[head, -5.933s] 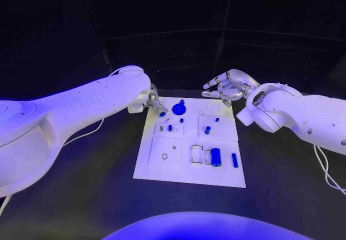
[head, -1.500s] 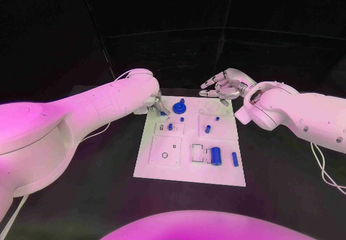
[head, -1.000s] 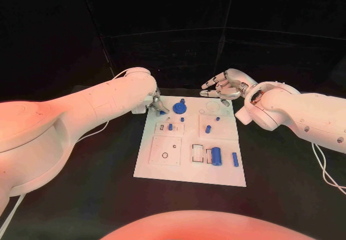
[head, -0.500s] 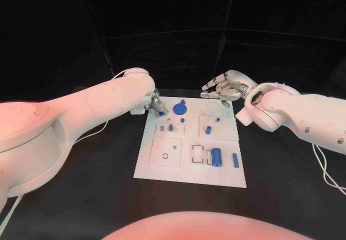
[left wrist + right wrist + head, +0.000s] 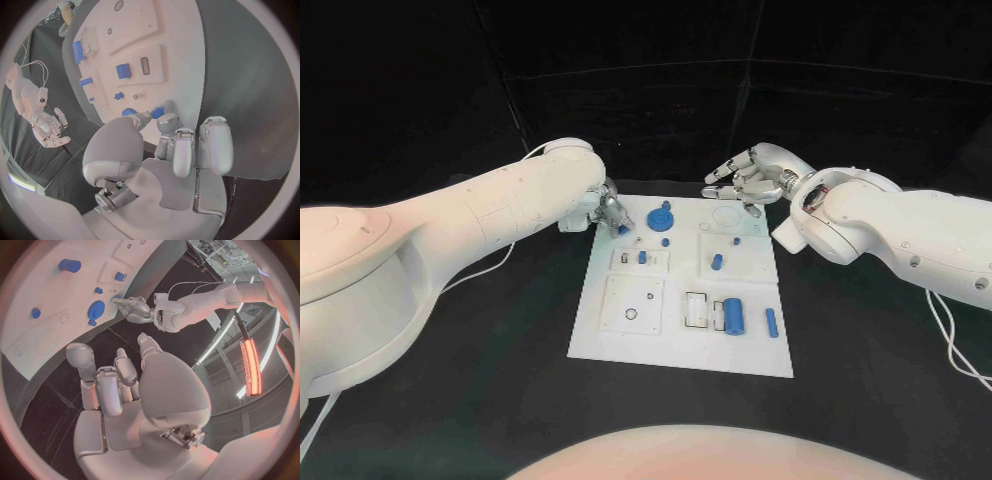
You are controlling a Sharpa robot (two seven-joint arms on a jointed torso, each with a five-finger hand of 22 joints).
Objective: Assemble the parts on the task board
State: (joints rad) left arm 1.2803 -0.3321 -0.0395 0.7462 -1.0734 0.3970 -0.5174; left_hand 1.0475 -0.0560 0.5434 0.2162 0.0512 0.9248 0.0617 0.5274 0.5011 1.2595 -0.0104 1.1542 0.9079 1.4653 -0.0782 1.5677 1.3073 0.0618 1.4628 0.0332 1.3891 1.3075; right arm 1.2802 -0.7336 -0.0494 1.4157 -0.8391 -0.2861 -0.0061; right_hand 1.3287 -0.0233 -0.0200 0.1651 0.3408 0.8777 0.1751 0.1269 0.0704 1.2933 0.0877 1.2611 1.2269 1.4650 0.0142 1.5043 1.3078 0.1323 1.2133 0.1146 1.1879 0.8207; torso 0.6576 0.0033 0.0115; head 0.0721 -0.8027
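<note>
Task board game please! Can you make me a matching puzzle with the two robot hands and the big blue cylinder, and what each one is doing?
Things:
1. left robot hand
2. right robot hand
3. big blue cylinder

States:
A. lies on the near half of the task board
B. fingers spread, holds nothing
C. pinches a small blue piece

Pairs: 1-C, 2-B, 3-A

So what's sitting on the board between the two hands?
In the head view, the round blue part and a pale ring outline lie between the left hand and right hand, on the task board.
</note>
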